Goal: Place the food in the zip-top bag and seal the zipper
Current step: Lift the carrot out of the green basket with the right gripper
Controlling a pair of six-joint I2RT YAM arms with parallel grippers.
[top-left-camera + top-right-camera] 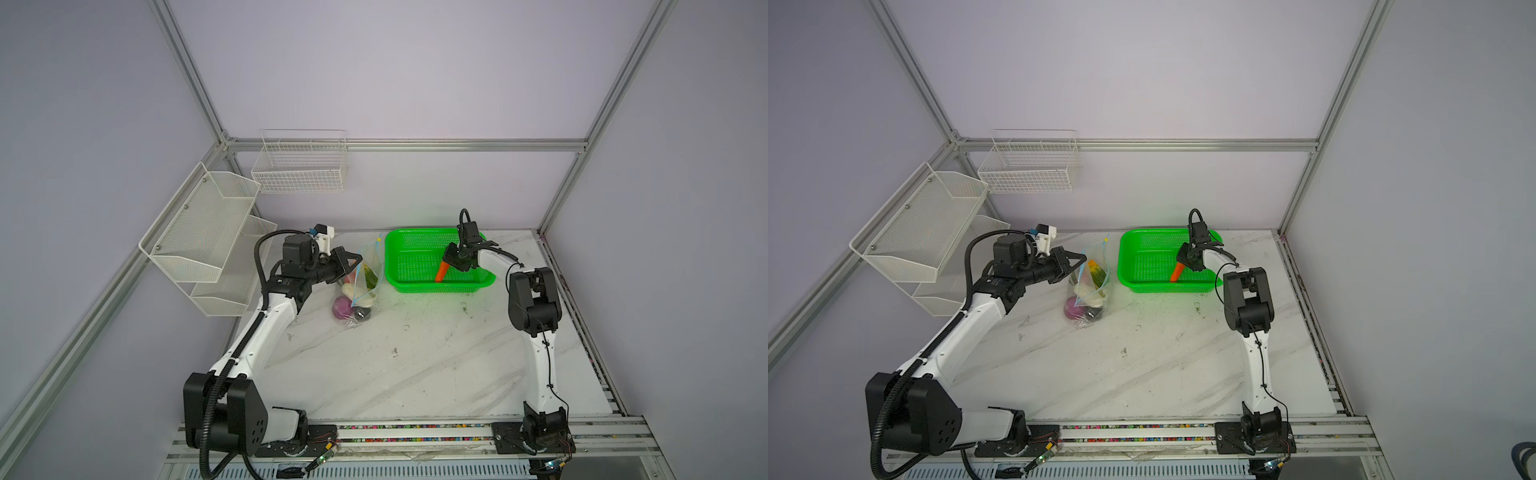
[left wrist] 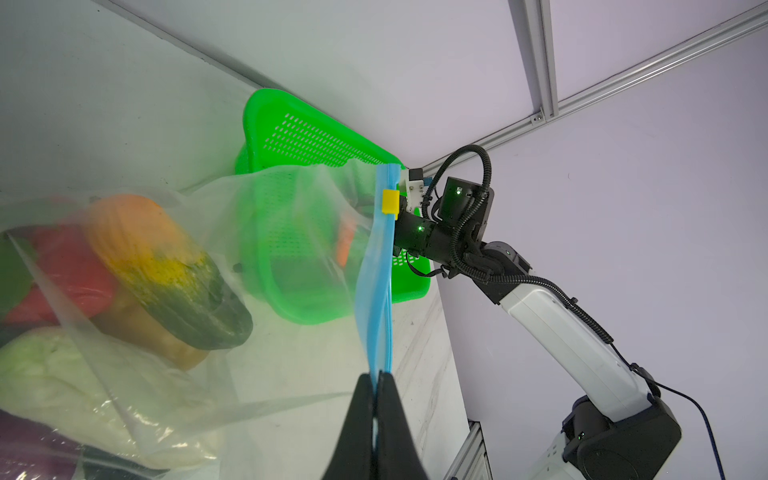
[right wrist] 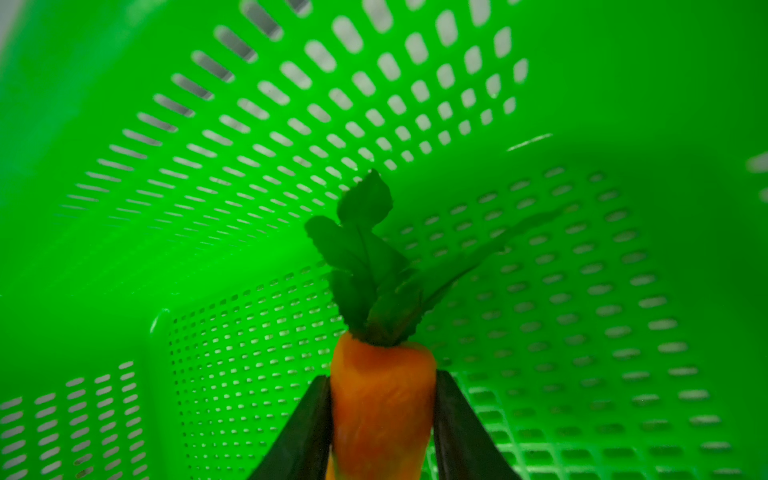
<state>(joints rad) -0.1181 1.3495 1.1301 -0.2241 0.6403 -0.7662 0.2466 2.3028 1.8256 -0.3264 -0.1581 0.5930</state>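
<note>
White marble tabletop, lilac walls. My left gripper is clamped on the blue zipper, with the yellow slider farther up the strip. The zip-top bag drapes down from it, the food inside blurred behind crinkled film. My right gripper pinches the carrot inside the green basket; the carrot's pointed end runs out of my wrist view.

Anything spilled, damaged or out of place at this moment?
Nothing stands out. The left pincer pinches the zipper, holding the zip-top bag up with vegetables inside. The right pincer grips the carrot in the green basket. The table shows only scuff marks.
</note>
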